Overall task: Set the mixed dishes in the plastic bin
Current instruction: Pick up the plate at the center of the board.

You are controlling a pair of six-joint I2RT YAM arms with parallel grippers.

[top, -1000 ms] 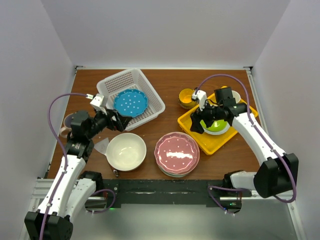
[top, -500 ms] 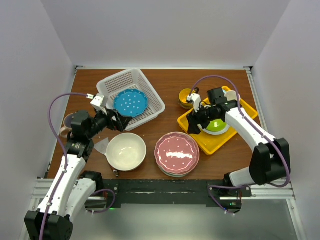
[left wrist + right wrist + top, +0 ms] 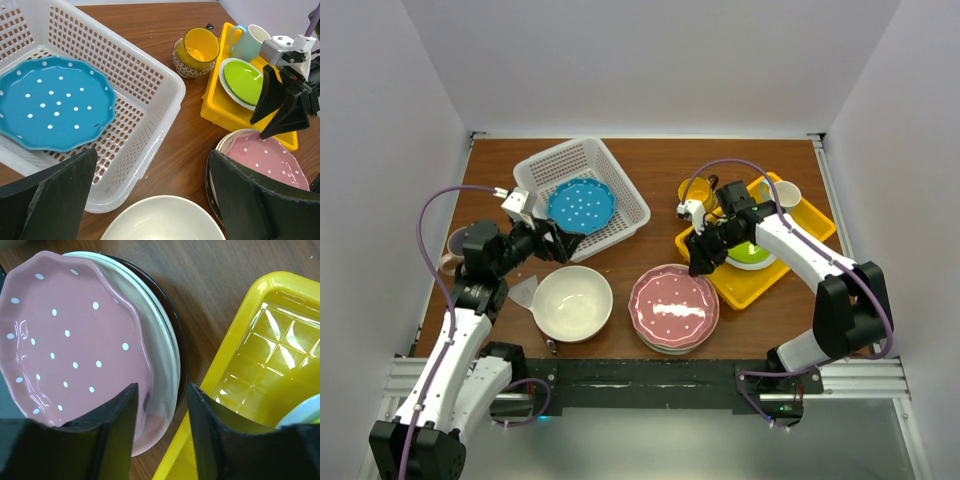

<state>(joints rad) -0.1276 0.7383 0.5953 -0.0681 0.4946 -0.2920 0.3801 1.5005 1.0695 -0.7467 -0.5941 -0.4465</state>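
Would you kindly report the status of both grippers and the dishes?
Left gripper open, empty, beside the plastic bin. Right gripper closing above rim of the pink dotted plate. Blue plate in bin; yellow tray crowds the stack.

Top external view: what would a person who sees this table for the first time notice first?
The blue white-dotted plate stands out, lying alone in the white plastic bin at the back left. Next comes the pink dotted plate, topping a stack at the front centre, with the closing right gripper above its edge. The bright yellow tray on the right holds a lime-green plate.
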